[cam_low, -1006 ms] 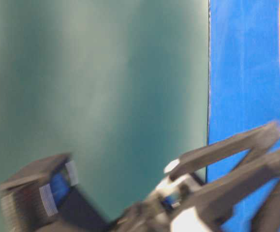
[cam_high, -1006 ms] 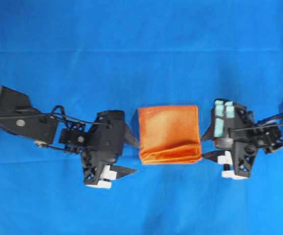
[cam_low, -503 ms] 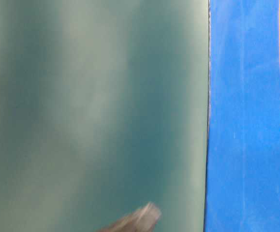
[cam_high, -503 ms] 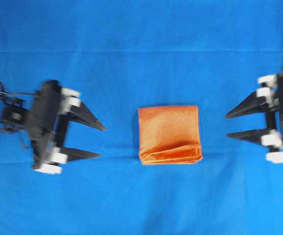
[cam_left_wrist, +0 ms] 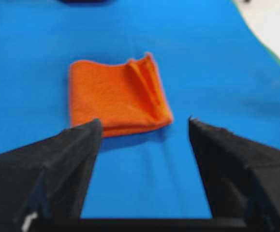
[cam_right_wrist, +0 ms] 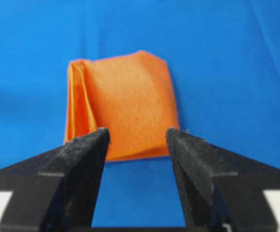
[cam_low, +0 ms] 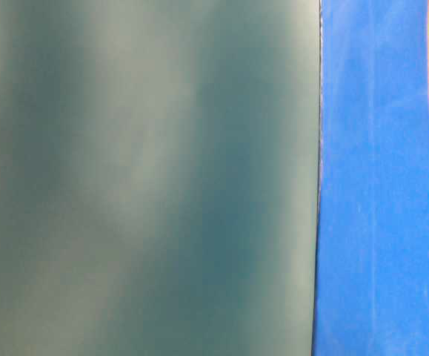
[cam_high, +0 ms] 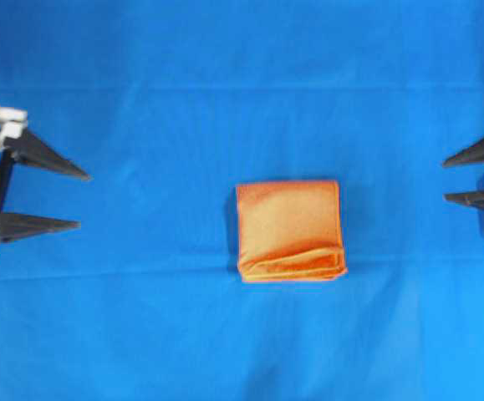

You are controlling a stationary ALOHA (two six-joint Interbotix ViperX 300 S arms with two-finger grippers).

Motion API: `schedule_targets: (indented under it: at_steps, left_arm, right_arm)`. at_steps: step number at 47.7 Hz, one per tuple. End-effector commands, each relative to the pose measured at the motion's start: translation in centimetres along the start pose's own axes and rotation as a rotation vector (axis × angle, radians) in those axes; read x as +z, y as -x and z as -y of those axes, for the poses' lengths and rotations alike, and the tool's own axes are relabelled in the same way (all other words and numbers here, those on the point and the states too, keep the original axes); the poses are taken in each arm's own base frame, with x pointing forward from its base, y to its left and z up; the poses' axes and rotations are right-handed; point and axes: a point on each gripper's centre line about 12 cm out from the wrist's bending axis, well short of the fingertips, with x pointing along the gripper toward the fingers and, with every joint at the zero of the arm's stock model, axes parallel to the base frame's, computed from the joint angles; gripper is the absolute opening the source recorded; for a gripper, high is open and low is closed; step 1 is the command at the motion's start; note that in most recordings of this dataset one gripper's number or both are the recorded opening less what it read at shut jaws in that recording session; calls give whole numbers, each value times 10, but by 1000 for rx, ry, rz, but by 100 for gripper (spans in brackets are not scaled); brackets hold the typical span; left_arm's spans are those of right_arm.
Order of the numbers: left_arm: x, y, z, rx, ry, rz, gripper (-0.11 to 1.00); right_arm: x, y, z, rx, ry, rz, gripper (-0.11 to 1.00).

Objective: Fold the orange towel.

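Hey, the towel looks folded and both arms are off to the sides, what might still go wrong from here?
1. The orange towel has loose layered edges along its near side in the overhead view; they may spring open, since nothing holds them.
2. Both the left gripper and the right gripper stand open and point at the towel; moving inward again might snag it.

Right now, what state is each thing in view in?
orange towel: folded into a small square, flat on the blue table cloth, layered edges along one side, untouched.
left pincer: open, empty, apart from the towel.
right pincer: open, empty, apart from the towel.
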Motion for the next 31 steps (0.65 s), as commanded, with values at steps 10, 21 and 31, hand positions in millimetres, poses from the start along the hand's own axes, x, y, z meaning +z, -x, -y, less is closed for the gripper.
schedule_targets:
  at_steps: [10,21,31]
  left_arm:
    - [-36,33,-15,95,17,62,66]
    - [-45,39,-17,110,20,63,65]
    - [-47,39,-17,110,20,55,65]
  right_arm:
    - [-23,0,9,-22,-11,25,57]
    - [-27,-4,13,-46,-25,21,57]
    - [-28,-5,13,-46,-26,19,57]
